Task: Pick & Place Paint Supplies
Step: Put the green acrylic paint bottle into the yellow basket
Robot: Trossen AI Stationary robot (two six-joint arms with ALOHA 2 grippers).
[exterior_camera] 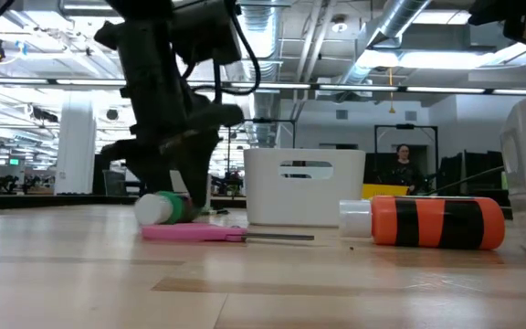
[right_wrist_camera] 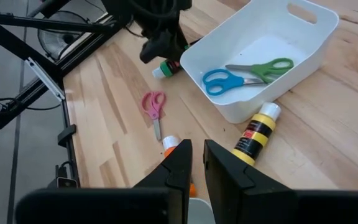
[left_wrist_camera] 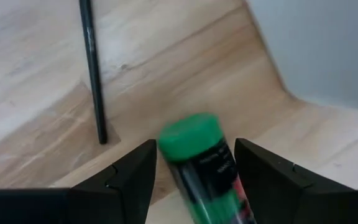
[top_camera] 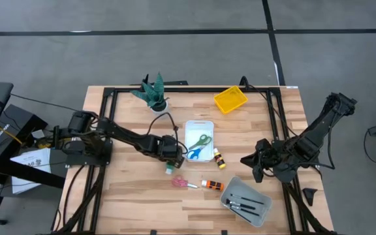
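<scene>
I have the wooden slatted table (top_camera: 136, 189) under both arms. On it the white plastic bin (top_camera: 199, 126) already has the green-handled scissors (top_camera: 203, 140) and blue-handled scissors (top_camera: 194, 153) lying in it, and the grey tray (top_camera: 261, 196) near the right arm carries the dark-handled brushes (top_camera: 247, 207), so I judge those sorted. The yellow tray (top_camera: 230, 99) at the far edge looks bare.

My right hand (top_camera: 258, 164) waits near the grey tray, fingers almost together, gripping nothing.

My left hand (top_camera: 170, 159) is low at the white bin's corner, its fingers (left_wrist_camera: 129, 177) part open to either side of the green-capped paint bottle (left_wrist_camera: 202, 168). The bottle lies between them on the wood, and I cannot tell if the pads touch it; I read it as not gripped yet.

Loose on the table: the orange striped paint bottle (top_camera: 212, 185), the yellow paint bottle (top_camera: 219, 158) just beside the bin, and the pink-handled scissors (top_camera: 183, 183).
</scene>
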